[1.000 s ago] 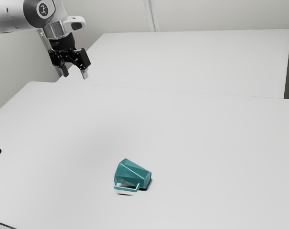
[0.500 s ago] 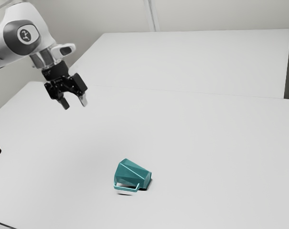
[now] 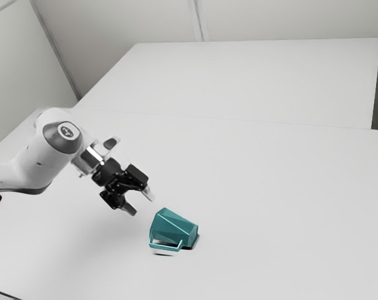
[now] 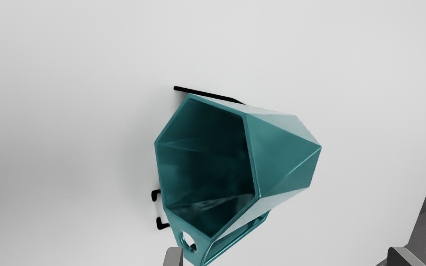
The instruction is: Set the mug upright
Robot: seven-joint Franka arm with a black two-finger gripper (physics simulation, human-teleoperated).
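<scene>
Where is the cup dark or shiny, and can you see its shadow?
In the wrist view, the faceted teal mug looks darkest deep inside, with pale shine on some outer sides and a thin black shadow along one edge; in the exterior view, there's a dark shadow by its base and a little one below its handle.

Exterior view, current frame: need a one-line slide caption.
Open end effector near a faceted teal mug lying on its side on a white table, not yet grasped.

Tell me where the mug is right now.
In the exterior view, the mug lies on its side on the table, lower in the picture than the open gripper and farther toward the exterior view's right, not touching it.
</scene>
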